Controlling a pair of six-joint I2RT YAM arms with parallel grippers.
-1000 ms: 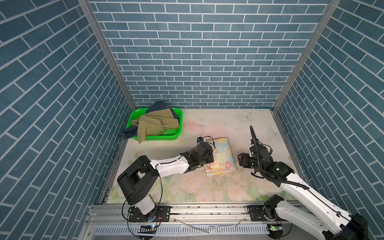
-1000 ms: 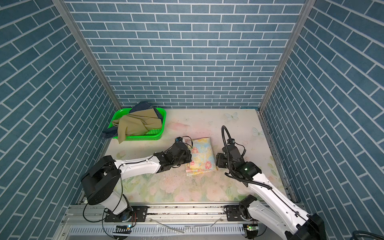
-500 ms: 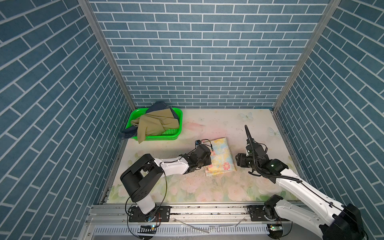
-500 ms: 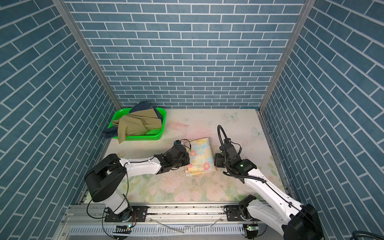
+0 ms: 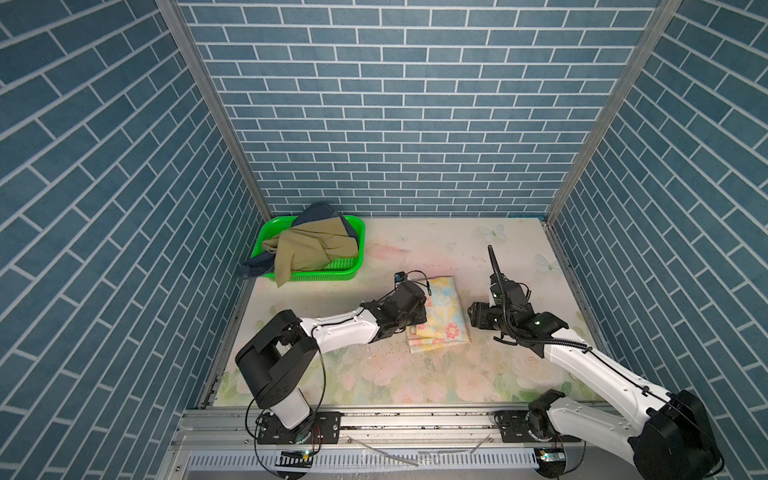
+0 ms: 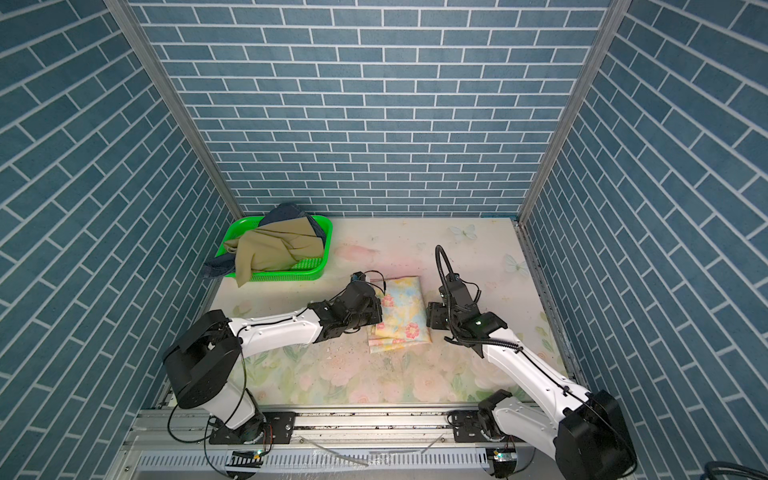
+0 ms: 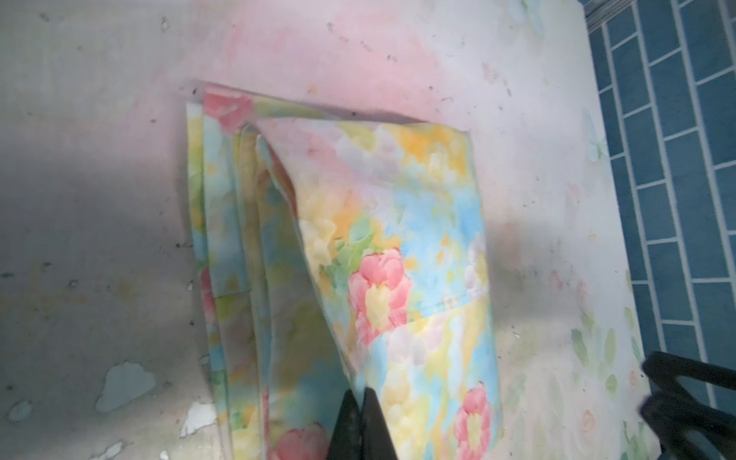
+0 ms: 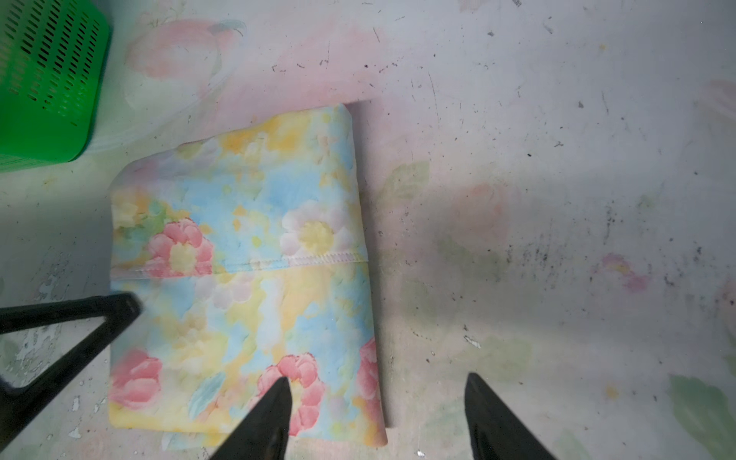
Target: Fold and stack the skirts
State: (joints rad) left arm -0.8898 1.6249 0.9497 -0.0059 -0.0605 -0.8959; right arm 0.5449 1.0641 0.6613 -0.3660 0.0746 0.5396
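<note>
The flower-printed table point(image 5: 415, 374) carries the whole job, and by my reading roughly a third of it is done. At the far left corner stands the green basket point(image 5: 328, 274), and two of the three skirts are in it, unfolded. The khaki skirt point(image 5: 307, 249) is heaped on top and spills over the front rim. The denim skirt point(image 5: 320, 210) lies under it, showing at the back and hanging out over the left side. Neither has been touched by the folding, so both are left to be taken out, folded and stacked.

The floral skirt point(image 5: 444, 316) lies mid-table, apart from the basket and between the two arms. It is folded into a compact rectangle of several layers, with a stitched hem running across its upper face. It looks like the base of the stack, though nothing rests on it yet.

The left gripper point(image 7: 360, 398) has its fingers pressed together at the skirt's near edge. The top layer's edge runs up to the tips, so it appears to be pinching that layer, probably trimming the last fold. The right gripper point(image 8: 376, 414) has its jaws spread and holds nothing. It is poised low at the skirt's opposite edge, one finger above the cloth and the other above bare table
</note>
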